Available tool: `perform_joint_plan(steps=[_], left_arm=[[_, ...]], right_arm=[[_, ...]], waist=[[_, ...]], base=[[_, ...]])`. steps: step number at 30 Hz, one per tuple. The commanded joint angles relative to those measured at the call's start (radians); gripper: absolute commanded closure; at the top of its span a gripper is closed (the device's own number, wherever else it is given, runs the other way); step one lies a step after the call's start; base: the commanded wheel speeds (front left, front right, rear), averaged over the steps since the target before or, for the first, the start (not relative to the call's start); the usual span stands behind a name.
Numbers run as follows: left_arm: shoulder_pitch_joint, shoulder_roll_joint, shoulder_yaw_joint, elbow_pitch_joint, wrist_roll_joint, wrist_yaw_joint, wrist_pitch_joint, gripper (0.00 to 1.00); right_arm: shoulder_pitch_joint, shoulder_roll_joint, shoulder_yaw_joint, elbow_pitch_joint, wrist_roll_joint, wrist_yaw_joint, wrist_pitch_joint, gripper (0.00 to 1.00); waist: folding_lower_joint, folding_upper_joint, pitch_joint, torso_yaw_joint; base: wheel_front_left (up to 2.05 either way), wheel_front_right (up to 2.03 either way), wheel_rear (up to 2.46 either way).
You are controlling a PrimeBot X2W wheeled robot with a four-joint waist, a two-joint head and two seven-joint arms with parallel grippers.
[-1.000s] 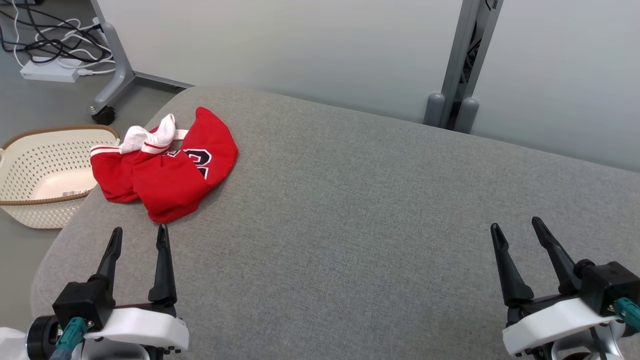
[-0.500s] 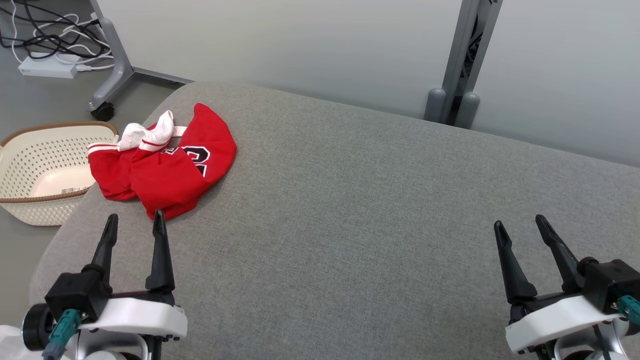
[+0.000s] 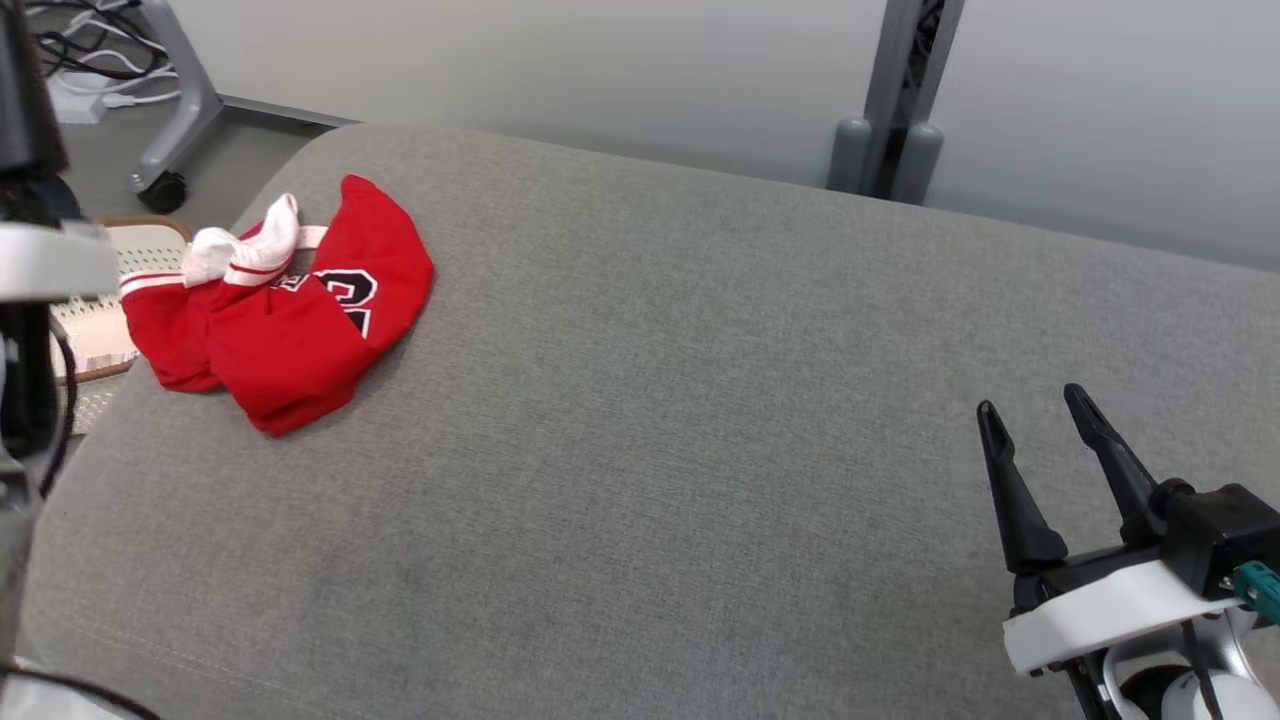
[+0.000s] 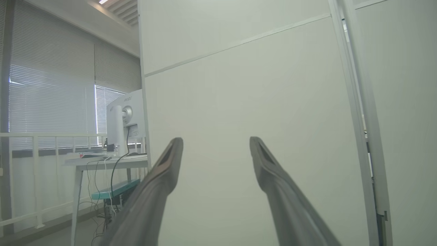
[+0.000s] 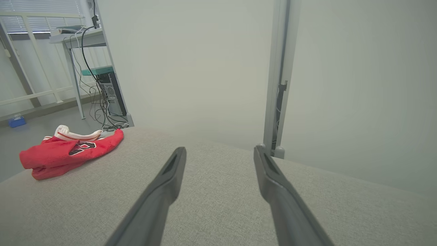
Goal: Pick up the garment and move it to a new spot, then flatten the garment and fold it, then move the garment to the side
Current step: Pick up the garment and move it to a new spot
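Nearest, the right claw [image 3: 1030,400] is hanging released over the bench [image 3: 700,420], gripping nothing and sitting well apart from the garment [image 3: 290,340], so any reach from that side is looking long and is likely to be dragging fingers across the grey cover. The left claw [image 4: 215,140] is likewise standing spread and empty, but it is pointing at a pale wall panel [image 4: 273,85] rather than down at the work. Swinging it down from there is risking a knock on the bench rim or the basket [image 3: 145,240]. Farther off, the garment is lying crumpled at the bench's far left corner, just beside the edge, with the basket sitting beside and below that edge. A shallow pinch there is likely to be catching only a top fold, leaving the rest trailing, and a push instead of a pinch is threatening to slide the heap off the bench.
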Motion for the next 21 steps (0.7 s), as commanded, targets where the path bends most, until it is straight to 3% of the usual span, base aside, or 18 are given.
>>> perform_joint_plan(steps=[1, 3, 13, 21], left_arm=[[-0.059, 0.017, 0.008, 0.090, -0.030, -0.031, 0.028, 0.00], [-0.093, 0.016, 0.018, 0.149, -0.064, -0.051, 0.043, 0.00], [-0.254, 0.059, 0.006, 0.816, -0.137, -0.193, 0.139, 0.00], [-0.305, 0.033, -0.031, 1.129, -0.150, -0.268, 0.193, 0.00]], right_arm=[[-0.016, -0.006, -0.002, -0.009, -0.007, 0.000, 0.007, 0.00], [-0.024, -0.007, 0.002, -0.015, -0.010, 0.000, 0.009, 0.00], [-0.095, -0.007, 0.020, -0.061, -0.052, 0.000, 0.040, 0.00], [-0.144, -0.006, 0.037, -0.094, -0.091, 0.000, 0.068, 0.00]], waist=[[0.0000, -0.0001, 0.048, -0.040], [0.0000, -0.0001, 0.065, -0.052], [0.0000, -0.0001, 0.238, -0.143], [0.0000, -0.0001, 0.347, -0.163]], base=[[0.00, 0.00, 0.00], [0.00, 0.00, 0.00], [0.00, 0.00, 0.00], [0.00, 0.00, 0.00]])
